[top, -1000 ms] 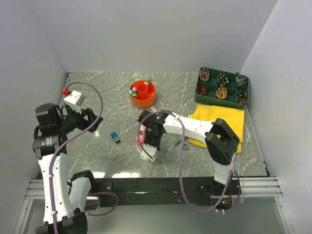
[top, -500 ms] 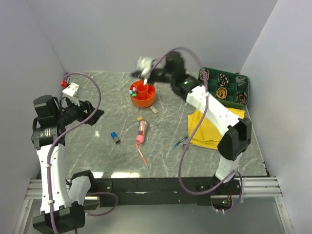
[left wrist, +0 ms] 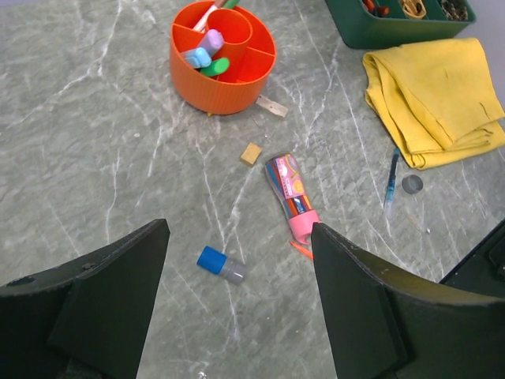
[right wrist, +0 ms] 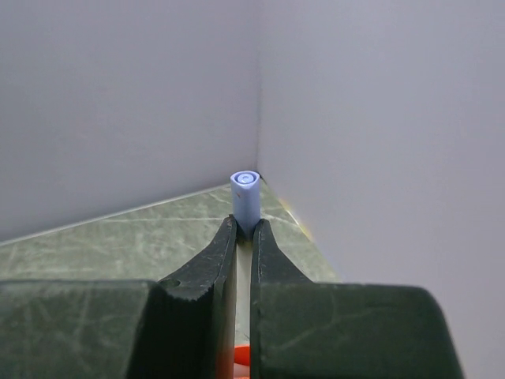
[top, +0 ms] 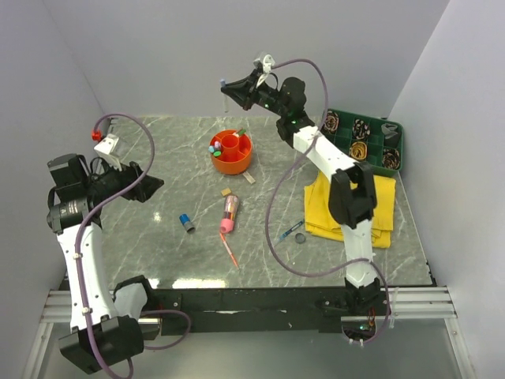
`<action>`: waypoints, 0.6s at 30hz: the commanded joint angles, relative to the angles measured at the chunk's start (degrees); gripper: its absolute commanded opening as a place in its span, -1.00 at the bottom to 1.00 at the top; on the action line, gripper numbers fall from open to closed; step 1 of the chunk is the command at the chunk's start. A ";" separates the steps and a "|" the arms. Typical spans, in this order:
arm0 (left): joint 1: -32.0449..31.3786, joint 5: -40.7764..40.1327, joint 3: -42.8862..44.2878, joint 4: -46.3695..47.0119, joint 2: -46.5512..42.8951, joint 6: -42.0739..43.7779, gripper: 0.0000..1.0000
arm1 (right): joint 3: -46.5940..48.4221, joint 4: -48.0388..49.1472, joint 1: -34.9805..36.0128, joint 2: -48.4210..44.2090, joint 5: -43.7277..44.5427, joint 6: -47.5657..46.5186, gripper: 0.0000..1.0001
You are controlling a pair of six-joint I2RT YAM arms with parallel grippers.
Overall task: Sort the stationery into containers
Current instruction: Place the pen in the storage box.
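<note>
The right gripper [right wrist: 243, 230] has its jaws pinched almost together on a thin pen [right wrist: 245, 192], whose pale blue end pokes out just past the fingertips. A second ago this gripper was low at the near side of the table beside the pink tube [top: 230, 213]. Half a second ago it hung right over the orange organiser [top: 233, 166]. Now it is high up, with the organiser below it and a little nearer the bases. The pen is therefore not yet in a compartment; by my reading, the drop-off is unfinished or has been missed, and the gripper would need to come back down over the cup.

The right arm is stretched long, climbing from its elbow above the yellow cloth [top: 355, 193] toward the back wall, with the fingers pointing at the far left corner.

The left gripper [left wrist: 238, 229] stands wide apart and empty, with the blue cap [left wrist: 213, 260] just below it and the tube beyond to its right
</note>
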 commanded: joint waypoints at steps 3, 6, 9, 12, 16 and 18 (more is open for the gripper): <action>4.35 3.00 2.20 -2.57 1.21 2.08 0.57 | 13.19 4.11 -2.31 10.01 5.15 7.78 -1.00; 5.76 2.74 2.81 -3.10 1.82 2.52 0.57 | 16.63 2.34 -2.40 13.61 5.50 6.99 -1.00; 6.64 2.57 2.90 -3.01 2.09 2.87 0.57 | 16.46 1.90 -2.40 15.37 5.68 6.11 -1.00; 7.17 2.65 2.55 -2.75 2.53 2.61 0.57 | 14.27 2.25 -2.31 15.91 5.33 5.41 -1.00; 7.70 2.74 2.29 -1.96 3.06 2.17 0.57 | 11.02 2.51 -2.40 15.82 5.42 4.35 -1.00; 7.88 2.92 2.20 -1.43 3.67 1.73 0.57 | 9.52 2.51 -2.40 15.91 5.85 4.35 -1.00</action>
